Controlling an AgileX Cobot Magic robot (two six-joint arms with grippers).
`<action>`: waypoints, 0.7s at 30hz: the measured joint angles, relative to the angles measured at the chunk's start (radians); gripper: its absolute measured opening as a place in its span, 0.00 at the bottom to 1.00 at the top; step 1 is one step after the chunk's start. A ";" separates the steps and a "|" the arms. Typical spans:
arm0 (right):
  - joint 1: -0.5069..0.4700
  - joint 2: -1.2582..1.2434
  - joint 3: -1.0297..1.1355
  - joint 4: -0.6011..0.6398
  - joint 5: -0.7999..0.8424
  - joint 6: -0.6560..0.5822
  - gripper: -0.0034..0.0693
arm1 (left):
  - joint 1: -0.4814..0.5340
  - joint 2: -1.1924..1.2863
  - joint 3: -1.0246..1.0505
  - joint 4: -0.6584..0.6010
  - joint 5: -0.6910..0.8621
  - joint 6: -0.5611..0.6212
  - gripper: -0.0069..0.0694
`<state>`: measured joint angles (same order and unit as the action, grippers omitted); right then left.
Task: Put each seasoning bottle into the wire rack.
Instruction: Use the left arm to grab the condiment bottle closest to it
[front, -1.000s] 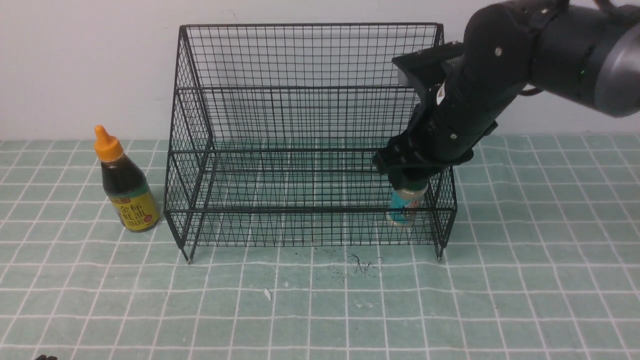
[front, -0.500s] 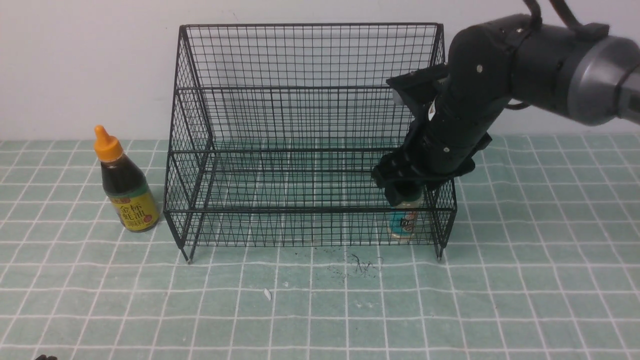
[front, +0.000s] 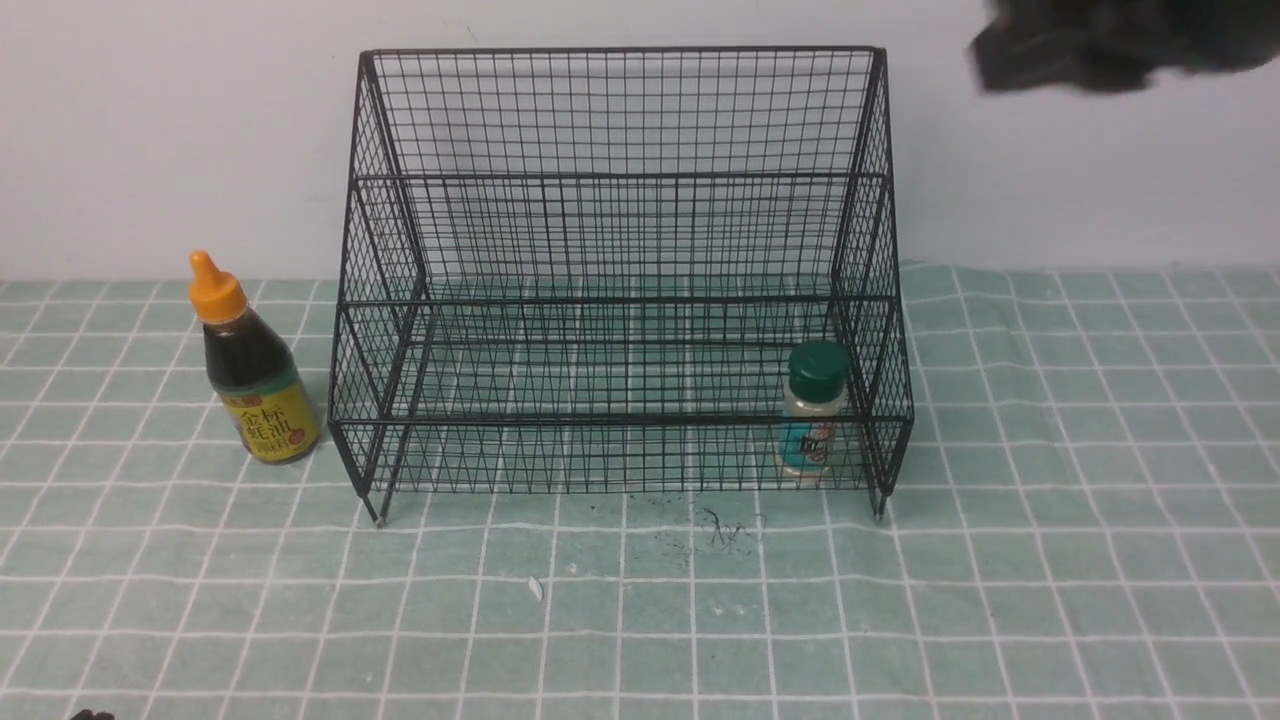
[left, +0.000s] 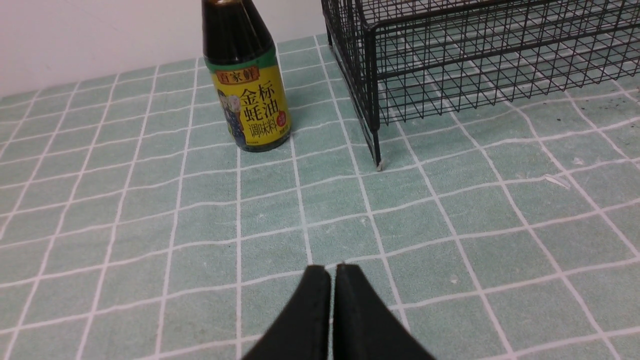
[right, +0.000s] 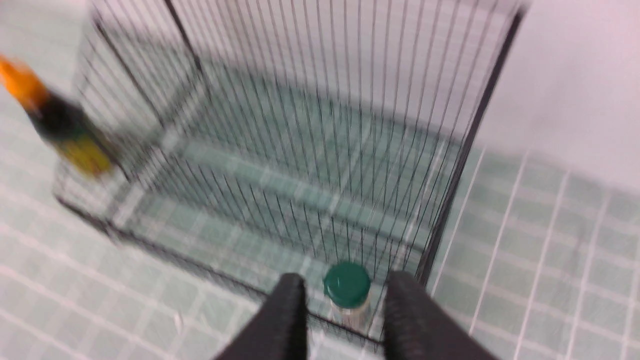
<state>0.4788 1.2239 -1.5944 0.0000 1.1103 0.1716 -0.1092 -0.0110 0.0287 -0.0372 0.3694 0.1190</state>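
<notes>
Fingers of the right gripper (right: 345, 282) stand spread and empty, up above the right end of the wire rack (front: 620, 250). Those of the left gripper (left: 332, 272) are pressed together, low before the rack's front left leg. The oyster-sauce bottle (front: 250, 375) stands upright just outside the rack's left side. The green-lidded shaker jar (front: 812, 415) stands upright on the rack's lowest shelf, in the front right corner.

- A table covered by a pale green cloth with a white grid pattern (front: 1050, 560) carries everything.
- A large black wire-mesh rack with stepped shelves (front: 600, 422) stands on its short legs on the far half of the cloth.
- A dark-sauce bottle with orange pointed cap and yellow label (front: 255, 385) stands upright just beside the rack, at its left.
- A small white scrap (front: 535, 589) and some dark scribble marks (front: 725, 530) lie in front of the rack.
</notes>
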 joint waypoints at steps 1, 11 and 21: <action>0.000 -0.074 0.030 -0.014 -0.022 0.017 0.20 | 0.000 0.000 0.000 0.000 0.000 0.000 0.08; 0.000 -0.819 0.695 -0.122 -0.538 0.089 0.03 | 0.000 0.000 0.000 0.000 0.000 0.000 0.08; 0.000 -1.196 1.080 -0.161 -0.606 0.281 0.03 | 0.000 0.000 0.000 0.000 0.000 0.000 0.08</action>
<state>0.4788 0.0280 -0.5146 -0.1608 0.5046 0.4524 -0.1092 -0.0110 0.0287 -0.0372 0.3694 0.1190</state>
